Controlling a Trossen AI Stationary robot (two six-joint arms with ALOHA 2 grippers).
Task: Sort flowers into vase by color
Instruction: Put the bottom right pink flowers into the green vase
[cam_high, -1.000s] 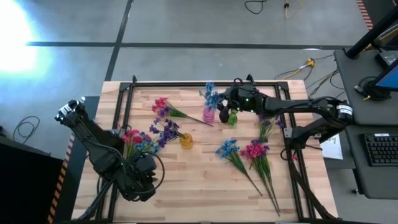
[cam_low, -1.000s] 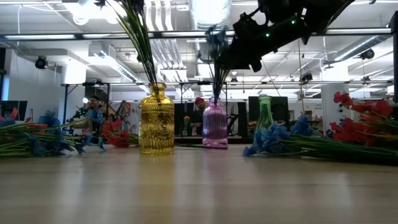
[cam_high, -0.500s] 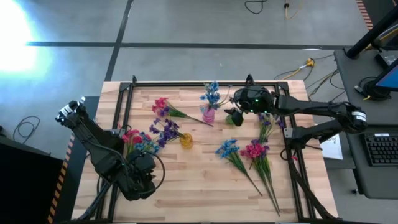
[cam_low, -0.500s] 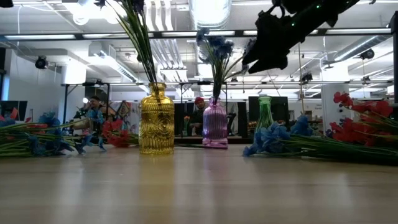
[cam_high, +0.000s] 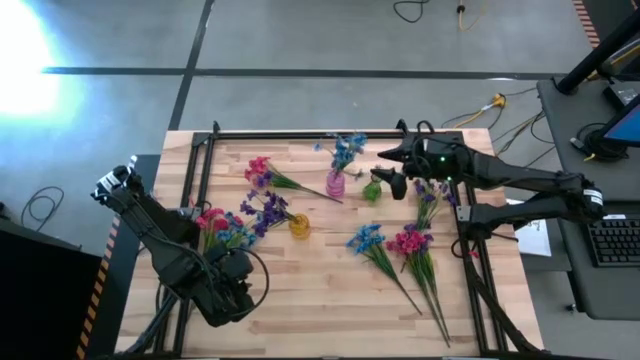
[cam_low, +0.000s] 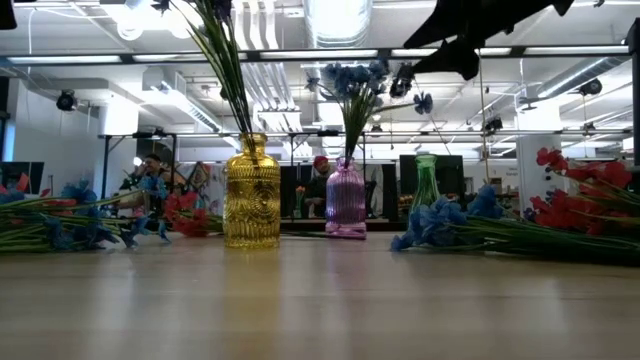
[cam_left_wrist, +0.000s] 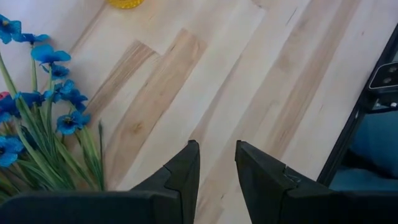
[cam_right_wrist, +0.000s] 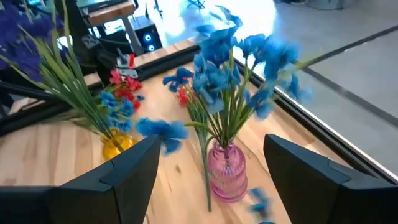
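- Clearly the sorting is under way: a pink vase (cam_high: 335, 185) near the back middle of the table (cam_high: 320, 290) holds blue flowers (cam_high: 346, 150), and a yellow vase (cam_high: 299, 226) in front of it and to its left carries purple blooms, so each colour seems to have its own vessel.
- A small green vase (cam_low: 426, 182) stands just right of the pink one and looks empty, though the high view is too coarse to be sure; it is probably meant for the red-pink sprigs.
- Unsorted flowers lie flat in bunches, stems loose for easy picking: a mixed bunch (cam_high: 225, 228) at the left, a pink and purple bunch (cam_high: 262, 175) behind the yellow vase, and blue sprigs (cam_high: 366, 240) beside red-pink sprigs (cam_high: 412, 243) at the right.
- The right hand (cam_high: 390, 180) hangs above the table just right of the pink vase, above the green one. Its fingers (cam_right_wrist: 124, 174) are spread wide with nothing between them; its wrist view looks past them at the blue flowers standing free in the pink vase.
- The left hand (cam_left_wrist: 216, 167) hovers low over bare wood at the front left corner, beside the mixed bunch. Its fingers stand a narrow gap apart and grip nothing.
- My judgement is that the next move is a fetch of another sprig from the right-hand bunches.
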